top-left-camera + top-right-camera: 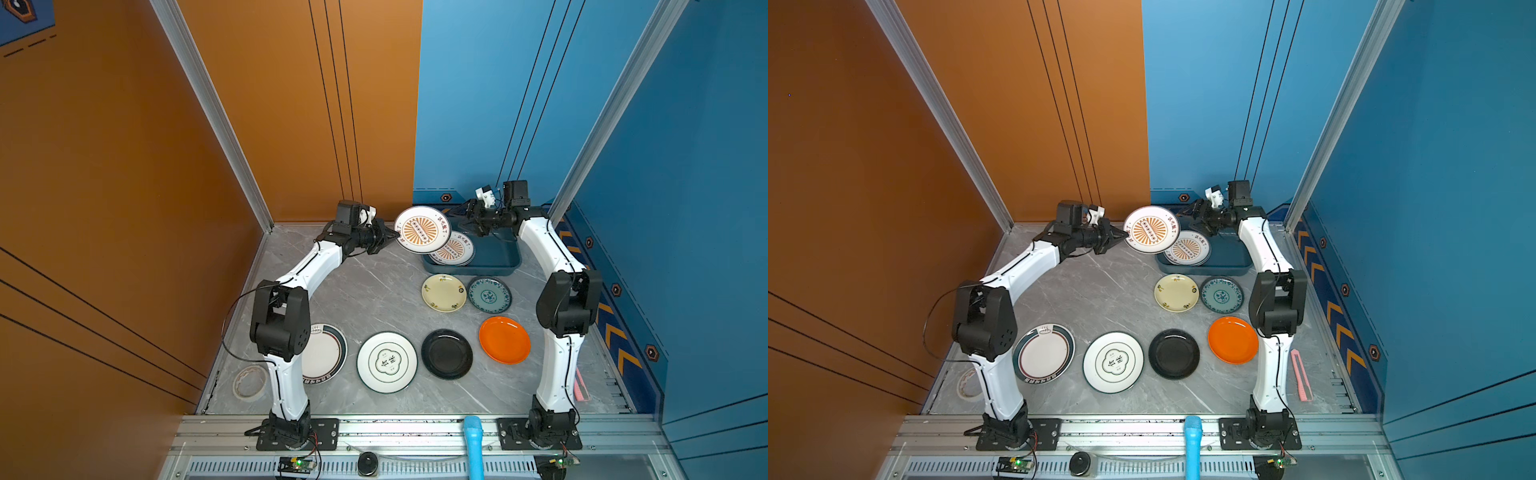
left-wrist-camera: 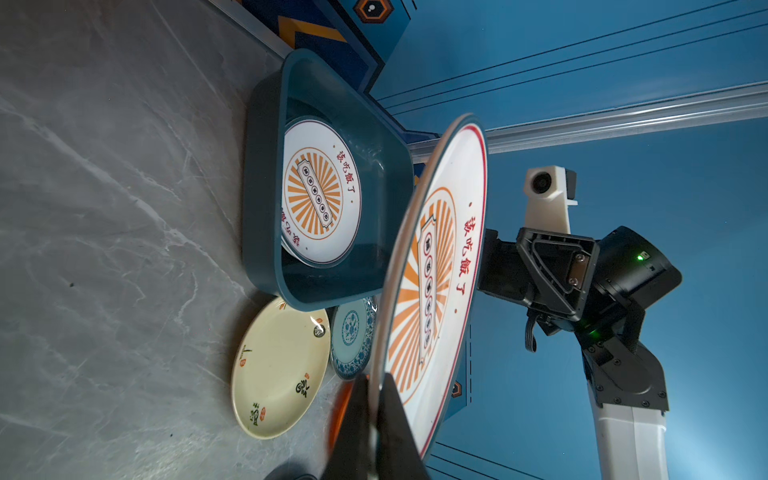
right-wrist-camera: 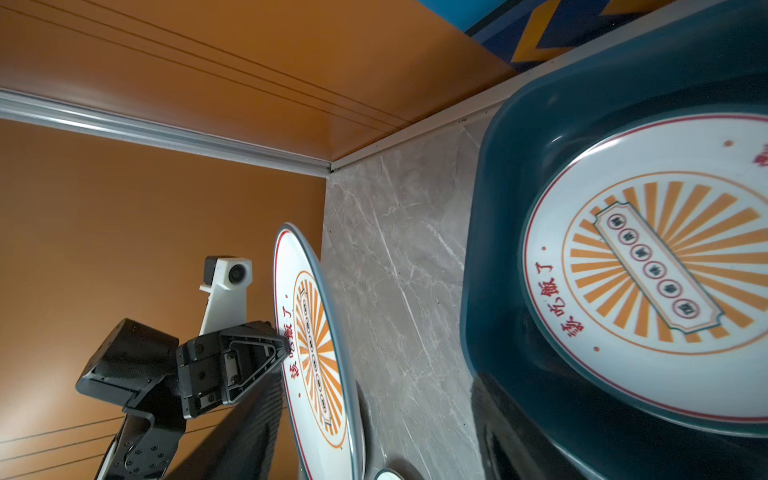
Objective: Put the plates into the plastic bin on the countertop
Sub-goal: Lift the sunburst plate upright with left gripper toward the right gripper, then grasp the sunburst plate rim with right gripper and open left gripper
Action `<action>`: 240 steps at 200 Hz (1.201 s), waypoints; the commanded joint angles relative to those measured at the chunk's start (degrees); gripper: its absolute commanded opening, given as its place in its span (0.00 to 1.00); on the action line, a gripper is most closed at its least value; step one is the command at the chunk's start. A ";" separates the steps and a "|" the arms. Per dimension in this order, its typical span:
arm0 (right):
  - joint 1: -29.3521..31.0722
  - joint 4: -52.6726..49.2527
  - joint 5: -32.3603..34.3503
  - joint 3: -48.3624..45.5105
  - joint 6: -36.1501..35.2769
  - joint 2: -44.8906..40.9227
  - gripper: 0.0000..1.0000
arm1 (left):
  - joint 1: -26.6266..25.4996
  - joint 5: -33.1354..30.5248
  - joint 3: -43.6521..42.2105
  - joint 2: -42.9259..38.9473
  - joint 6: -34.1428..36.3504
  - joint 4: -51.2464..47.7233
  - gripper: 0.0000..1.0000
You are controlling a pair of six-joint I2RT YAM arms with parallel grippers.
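Top views overhead, wrist views close, sharing bin [image 2: 258, 174]

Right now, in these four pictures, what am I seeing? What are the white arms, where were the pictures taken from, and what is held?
Two robot arms stand at a countertop, each ending in a two-fingered hand. Two pictures look down from above; two come from cameras on the wrists. The left hand is shut on the rim of a sunburst plate, tilted in the air near the plastic bin, where a matching plate already lies. The right hand hangs open and empty by the bin. Six more lie on the countertop: cream plate, teal plate, orange plate, black plate, green-emblem plate, dark-rimmed plate.
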 commanded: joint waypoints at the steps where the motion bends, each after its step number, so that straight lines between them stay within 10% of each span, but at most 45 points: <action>1: 0.85 1.76 -1.72 -1.23 0.23 -2.29 0.73 | -0.76 2.61 3.68 0.88 0.50 0.14 0.00; 240: 2.56 -0.26 -4.27 -3.55 -2.29 -2.43 0.03 | -2.84 3.06 13.58 9.01 4.76 -9.18 0.00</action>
